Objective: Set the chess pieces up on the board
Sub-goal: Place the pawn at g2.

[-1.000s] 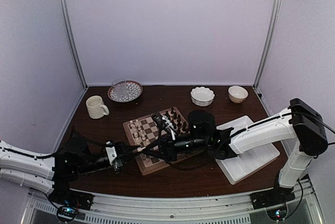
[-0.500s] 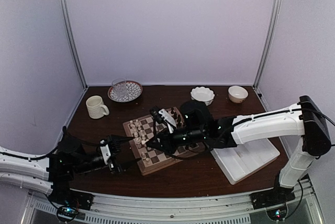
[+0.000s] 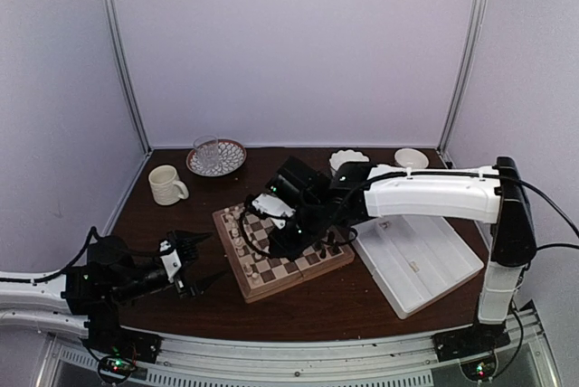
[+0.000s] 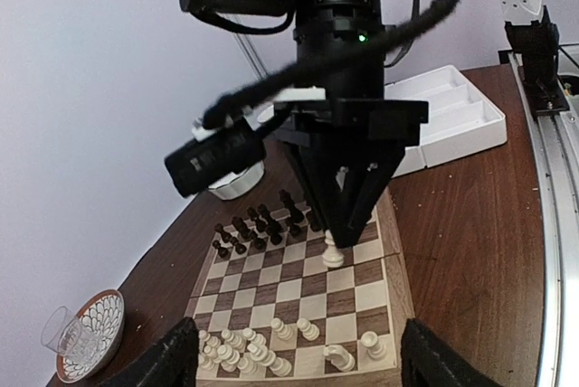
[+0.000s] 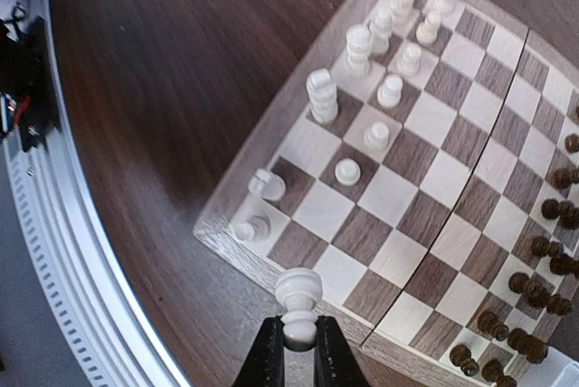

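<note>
My right claw [image 5: 297, 337] pinches a cream-white pawn [image 5: 297, 297] at 6 o'clock of the board [image 5: 391, 195] in its wrist view, while my left claw [image 3: 201, 260] gapes wide at the board's 8 o'clock from above.

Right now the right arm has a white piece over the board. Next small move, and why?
Probably ease the right gripper toward the side where the cream pieces stand, then lower onto a free square. It is shut on a cream piece held mid-board, near the dark pieces, while its own side shows gaps. The left gripper sits open, off the board.
</note>
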`<state>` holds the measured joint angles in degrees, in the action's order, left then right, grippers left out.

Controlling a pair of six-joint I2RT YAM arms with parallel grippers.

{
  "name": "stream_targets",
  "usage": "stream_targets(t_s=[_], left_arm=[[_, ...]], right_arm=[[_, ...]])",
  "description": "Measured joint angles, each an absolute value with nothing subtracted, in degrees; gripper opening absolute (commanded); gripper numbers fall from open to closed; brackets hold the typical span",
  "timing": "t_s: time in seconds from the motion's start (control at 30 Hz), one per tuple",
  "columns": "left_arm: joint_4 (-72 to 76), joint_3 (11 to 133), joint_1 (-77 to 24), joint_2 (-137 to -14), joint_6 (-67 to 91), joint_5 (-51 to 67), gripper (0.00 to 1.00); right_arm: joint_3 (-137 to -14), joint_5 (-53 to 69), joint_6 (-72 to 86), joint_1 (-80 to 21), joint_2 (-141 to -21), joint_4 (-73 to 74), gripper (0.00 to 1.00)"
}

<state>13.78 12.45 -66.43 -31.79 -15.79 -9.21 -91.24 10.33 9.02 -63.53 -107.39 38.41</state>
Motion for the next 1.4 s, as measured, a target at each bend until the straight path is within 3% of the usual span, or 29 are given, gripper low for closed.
stream_targets(t_s=[0.47,1.4], left_arm=[[10.2,13.0,-66.4,-31.8,-13.4,-14.0,0.80],[5.0,14.7,-66.4,-29.8,-11.2,-17.0,0.78]], right_arm=[[-105.1,7.6,7.2,-63.9,-119.5,54.8,0.00],[-119.1,7.2,7.3,-63.9,-133.1,60.2,0.04]])
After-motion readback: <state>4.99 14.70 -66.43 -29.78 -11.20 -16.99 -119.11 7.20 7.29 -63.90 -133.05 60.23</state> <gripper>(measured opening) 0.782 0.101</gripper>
